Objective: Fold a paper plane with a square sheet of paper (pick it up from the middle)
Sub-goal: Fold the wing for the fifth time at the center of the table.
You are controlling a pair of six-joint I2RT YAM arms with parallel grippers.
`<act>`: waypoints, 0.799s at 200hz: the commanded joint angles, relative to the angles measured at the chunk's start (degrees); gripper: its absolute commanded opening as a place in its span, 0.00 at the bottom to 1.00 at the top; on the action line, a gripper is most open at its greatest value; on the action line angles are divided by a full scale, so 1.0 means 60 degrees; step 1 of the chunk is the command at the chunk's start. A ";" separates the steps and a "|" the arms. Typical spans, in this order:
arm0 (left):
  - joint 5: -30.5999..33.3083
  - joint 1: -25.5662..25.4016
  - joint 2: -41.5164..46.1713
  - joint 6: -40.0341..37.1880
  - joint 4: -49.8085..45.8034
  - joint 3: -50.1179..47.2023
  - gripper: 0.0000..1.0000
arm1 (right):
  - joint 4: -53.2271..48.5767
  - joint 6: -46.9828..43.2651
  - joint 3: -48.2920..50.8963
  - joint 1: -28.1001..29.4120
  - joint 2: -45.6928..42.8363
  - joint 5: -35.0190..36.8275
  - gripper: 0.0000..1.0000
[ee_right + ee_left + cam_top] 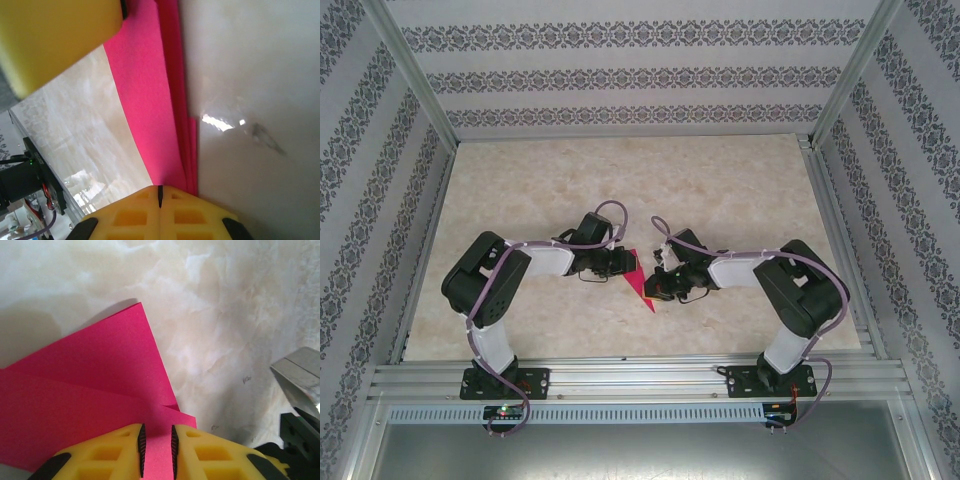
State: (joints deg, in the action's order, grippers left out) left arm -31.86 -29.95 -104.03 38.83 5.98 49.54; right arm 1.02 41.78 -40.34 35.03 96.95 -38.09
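Observation:
The magenta-pink paper lies folded into a narrow pointed shape on the marble table between the two grippers, its tip toward the near edge. In the left wrist view the paper shows overlapping layers with a crease. My left gripper sits over its edge, jaws a narrow gap apart, with pink showing through the gap. My right gripper is shut, its tips at the end of the paper, beside the stacked fold edges. I cannot tell whether it pinches a layer. The left gripper and right gripper flank the paper.
The marble tabletop stretches bare behind the arms, bounded by patterned walls and aluminium rails at the near edge. Part of the right arm shows at the right of the left wrist view. A yellow left finger hangs over the paper's far end.

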 commanded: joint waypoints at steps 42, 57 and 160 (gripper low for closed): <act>0.0603 0.0019 -0.0278 -0.0099 -0.0605 0.0017 0.25 | 0.0051 0.0429 -0.0889 0.0629 0.0106 0.0389 0.03; 0.0580 0.0025 -0.0270 -0.0107 -0.0634 0.0058 0.25 | 0.0076 0.0527 -0.1215 0.0785 0.0458 0.0550 0.03; 0.0820 0.0026 -0.0330 0.0010 -0.0822 -0.0055 0.18 | 0.0870 0.1005 -0.0633 0.0594 0.1454 0.0954 0.04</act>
State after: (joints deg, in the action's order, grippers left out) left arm -31.05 -29.95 -104.20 39.07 5.50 49.76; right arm 4.86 46.41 -47.92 39.24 104.73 -34.00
